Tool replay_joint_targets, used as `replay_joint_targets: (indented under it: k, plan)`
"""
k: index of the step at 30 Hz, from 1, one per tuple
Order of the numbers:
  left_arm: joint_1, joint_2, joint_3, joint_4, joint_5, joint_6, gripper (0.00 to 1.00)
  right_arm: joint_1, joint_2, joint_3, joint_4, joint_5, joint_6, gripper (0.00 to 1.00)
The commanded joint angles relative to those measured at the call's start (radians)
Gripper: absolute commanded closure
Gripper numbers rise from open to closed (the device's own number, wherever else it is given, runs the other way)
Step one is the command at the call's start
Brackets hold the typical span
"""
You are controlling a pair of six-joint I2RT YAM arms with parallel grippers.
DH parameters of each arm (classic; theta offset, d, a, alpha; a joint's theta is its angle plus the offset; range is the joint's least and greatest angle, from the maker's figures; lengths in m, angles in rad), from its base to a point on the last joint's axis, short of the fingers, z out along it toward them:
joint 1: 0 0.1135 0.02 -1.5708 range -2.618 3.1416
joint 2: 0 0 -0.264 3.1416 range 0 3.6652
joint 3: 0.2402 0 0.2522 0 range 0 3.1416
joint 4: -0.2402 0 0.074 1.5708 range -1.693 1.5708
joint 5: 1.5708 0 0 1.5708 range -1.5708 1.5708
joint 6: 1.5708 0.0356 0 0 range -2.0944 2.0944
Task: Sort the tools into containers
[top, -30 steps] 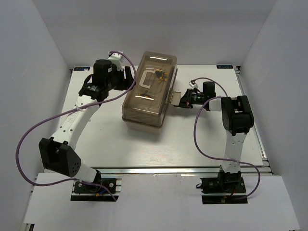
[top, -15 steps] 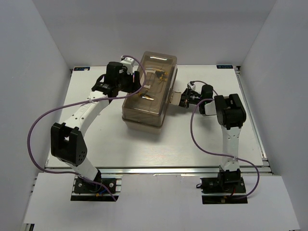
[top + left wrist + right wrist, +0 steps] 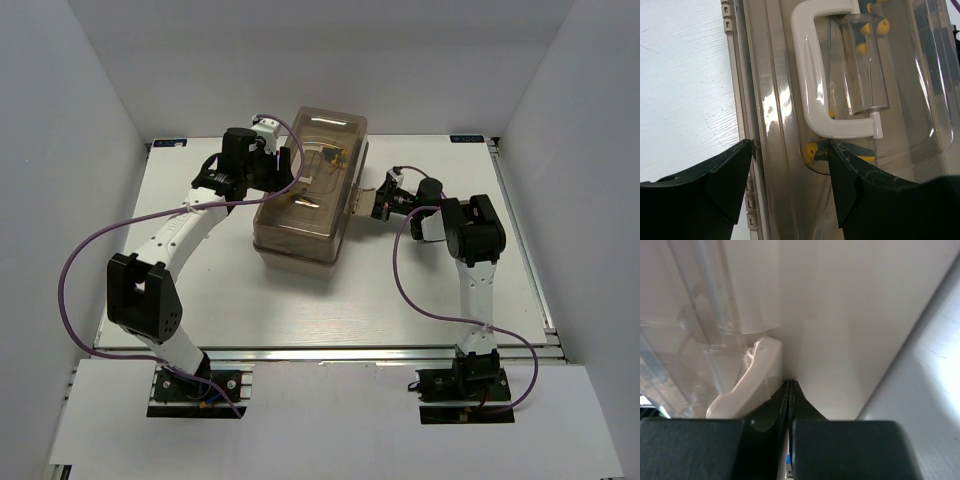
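Observation:
The containers show as one closed toolbox (image 3: 300, 228) with a translucent brown lid (image 3: 775, 100) and a white handle (image 3: 810, 75). Through the lid I see tools: yellow-and-black handles (image 3: 812, 150) below the handle, more near the top (image 3: 875, 27), and yellow bits (image 3: 335, 157) from above. My left gripper (image 3: 285, 172) is open above the box's left side. One finger (image 3: 725, 175) hangs outside the lid's edge and the other (image 3: 850, 185) over the lid. My right gripper (image 3: 377, 203) is shut, its tips (image 3: 790, 386) against the box's beige side beside the latch (image 3: 747, 377).
Purple cables (image 3: 80, 260) loop from both arms over the white table (image 3: 300, 310). White walls close in the left, back and right. A metal rail (image 3: 330, 352) runs along the near edge by the arm bases.
The left arm swung right, bringing its open gripper over the toolbox's left edge. The right gripper edged left towards the box, and the latch flap still sticks out from the box's side.

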Motion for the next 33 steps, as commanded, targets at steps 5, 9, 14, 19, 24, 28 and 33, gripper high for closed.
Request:
replay_joint_targets:
  k: [5,9,14,19,24,28,33]
  plan:
    - [-0.022,0.007,-0.008,-0.032,0.010,0.009,0.29,0.030,-0.060,0.025,0.166,0.022,0.082,1.00]
    - [-0.022,0.003,-0.009,-0.029,0.010,0.010,0.29,0.028,-0.096,0.012,0.151,-0.014,0.078,1.00]
    - [-0.022,-0.003,-0.016,-0.020,0.014,0.009,0.29,0.025,-0.149,0.032,0.011,-0.037,-0.003,1.00]
    - [-0.022,-0.013,-0.026,-0.015,0.018,0.007,0.29,0.023,-0.192,0.043,-0.110,-0.050,-0.083,1.00]
    - [-0.022,-0.024,-0.046,-0.006,0.023,0.007,0.29,0.020,-0.238,0.068,-0.256,-0.050,-0.175,1.00]
    - [-0.022,-0.032,-0.059,0.004,0.027,0.003,0.29,0.019,-0.261,0.080,-0.322,-0.045,-0.210,1.00]
    - [-0.022,-0.038,-0.068,0.008,0.030,0.001,0.29,0.019,-0.310,0.138,-0.551,-0.028,-0.373,1.00]
